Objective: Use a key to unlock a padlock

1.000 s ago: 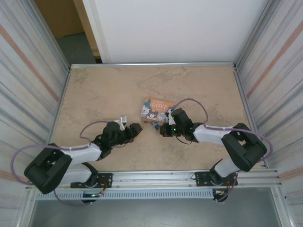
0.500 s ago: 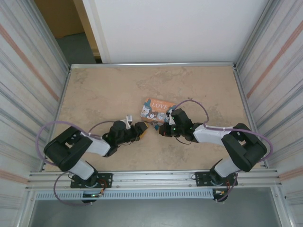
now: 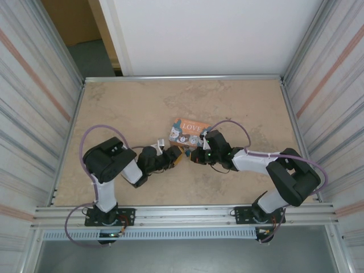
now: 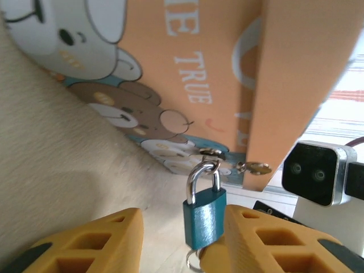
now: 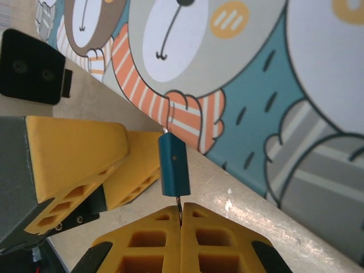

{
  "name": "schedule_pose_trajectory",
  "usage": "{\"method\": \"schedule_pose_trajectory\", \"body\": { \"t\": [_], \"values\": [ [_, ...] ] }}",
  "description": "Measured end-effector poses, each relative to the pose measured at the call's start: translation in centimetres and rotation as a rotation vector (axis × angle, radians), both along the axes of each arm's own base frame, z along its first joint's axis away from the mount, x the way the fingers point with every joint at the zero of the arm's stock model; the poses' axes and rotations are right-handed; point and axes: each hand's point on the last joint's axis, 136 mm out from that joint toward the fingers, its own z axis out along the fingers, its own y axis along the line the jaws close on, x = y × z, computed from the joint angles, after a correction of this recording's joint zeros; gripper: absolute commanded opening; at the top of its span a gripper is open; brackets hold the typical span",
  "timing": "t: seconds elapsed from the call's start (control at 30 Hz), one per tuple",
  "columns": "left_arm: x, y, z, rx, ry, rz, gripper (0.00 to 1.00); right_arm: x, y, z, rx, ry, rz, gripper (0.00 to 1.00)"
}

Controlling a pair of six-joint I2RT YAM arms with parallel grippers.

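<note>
- Top view: the left pincer and the right pincer are facing each other tip to tip on the desk, just in front of the tin.
- Left wrist view: the padlock is hanging by its shackle from the tin's hasp. It is sitting between the left pincer's parted fingers, close against one finger and leaving a gap to the other.
- Right wrist view: the right pincer is pressing its fingers together on the key, whose tip is meeting the padlock's underside.

Probably a lab: aluminium-framed enclosure around table.
</note>
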Motion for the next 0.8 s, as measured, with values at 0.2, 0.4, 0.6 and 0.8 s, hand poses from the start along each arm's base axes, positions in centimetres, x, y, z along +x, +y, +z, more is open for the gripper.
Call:
{"method": "schedule_pose_trajectory", "body": {
  "t": [0.2, 0.4, 0.6, 0.8],
  "values": [
    [0.5, -1.1, 0.8, -0.034, -0.023, -0.010, 0.41, 0.0, 0.0, 0.1, 0.000, 0.003, 0.000, 0.00],
    [0.7, -1.5, 0.6, -0.047, -0.008, -0.008, 0.39, 0.0, 0.1, 0.1, 0.007, 0.015, -0.010, 0.00],
    [0.5, -2.2, 0.4, -0.055, 0.006, -0.020, 0.34, -0.1, 0.1, 0.1, 0.012, 0.025, -0.016, 0.00],
    [0.6, -2.6, 0.4, -0.063, 0.011, -0.017, 0.24, 0.0, 0.1, 0.2, 0.020, 0.039, -0.031, 0.00]
  ]
}}
